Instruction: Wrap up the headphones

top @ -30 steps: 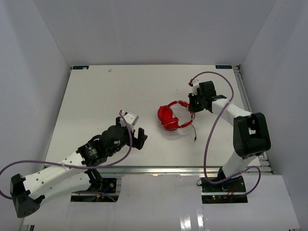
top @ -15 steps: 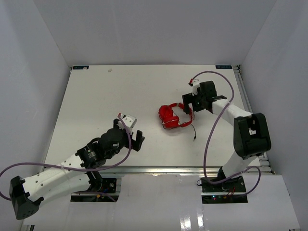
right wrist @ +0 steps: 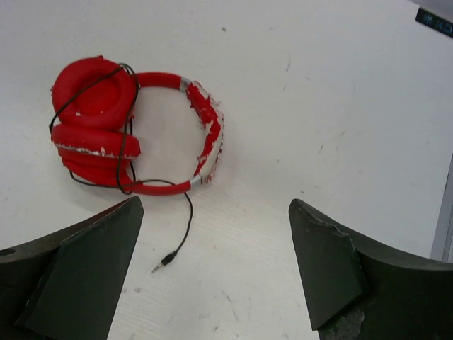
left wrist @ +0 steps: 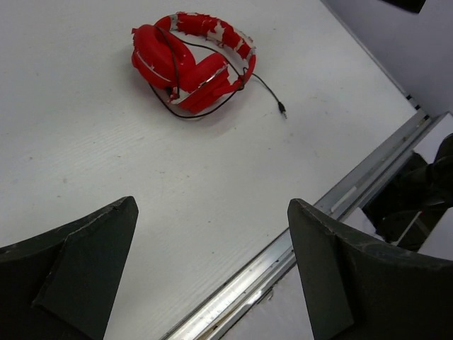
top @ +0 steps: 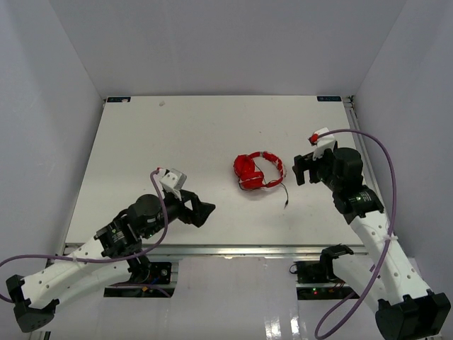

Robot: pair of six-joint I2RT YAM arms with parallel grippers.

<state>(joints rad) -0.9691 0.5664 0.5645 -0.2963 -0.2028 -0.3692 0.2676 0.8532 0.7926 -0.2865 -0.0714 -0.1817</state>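
Both the left hand (top: 198, 210) and the right hand (top: 304, 168) gape wide and empty, flanking the headphones (top: 256, 170) lying right of centre on the worktop (top: 177, 142); it seems best to pinch the trailing cable (right wrist: 185, 212) near its plug (right wrist: 164, 262) and tuck it gently, without pulling wound loops off the cups (right wrist: 95, 99).

I've got my 2 arms angled inward, left gripper (top: 200, 212) and right gripper (top: 303, 170) each hovering, jaws spread wide.

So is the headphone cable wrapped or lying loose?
Mostly wrapped: the cable loops around the headphones; a short tail and the plug lie loose.
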